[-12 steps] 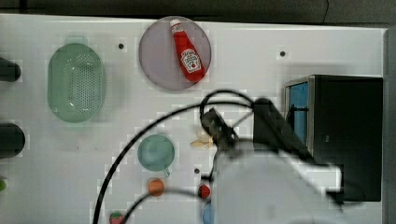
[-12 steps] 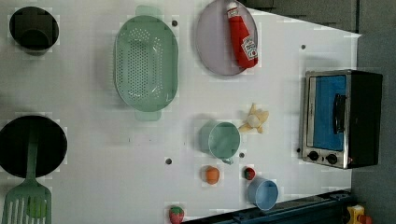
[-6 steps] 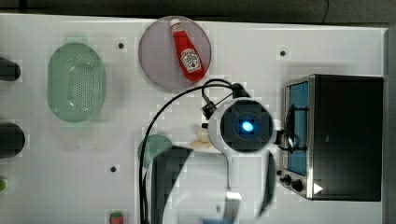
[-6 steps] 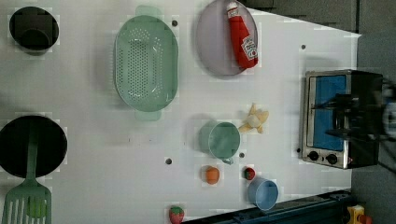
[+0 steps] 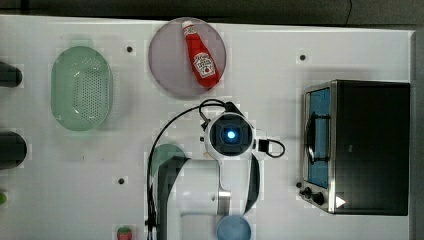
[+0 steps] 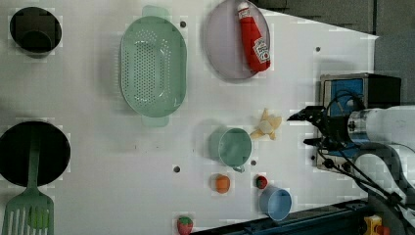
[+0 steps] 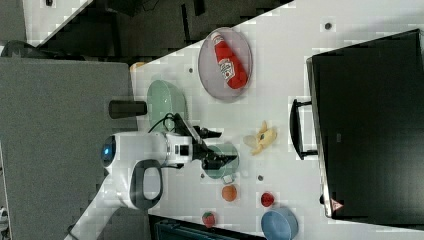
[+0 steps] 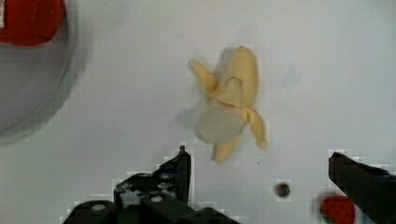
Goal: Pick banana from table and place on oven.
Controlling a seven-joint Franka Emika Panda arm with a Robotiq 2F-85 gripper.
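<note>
Left view: you saw the arm swing in from the right edge, its gripper [image 6: 307, 128] spread wide and empty, approaching the banana [image 6: 266, 126] lying untouched on the table [image 6: 98, 161] at frame centre.

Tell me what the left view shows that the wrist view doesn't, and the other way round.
Left view alone: the green colander, the teal cup, the blue cup, the oven and the green spatula. Wrist view alone: the banana's whitish rounded end and splayed peel flaps close up, with the open gripper short of it. Both: the banana on the white table, the ketchup bottle on its plate.
</note>
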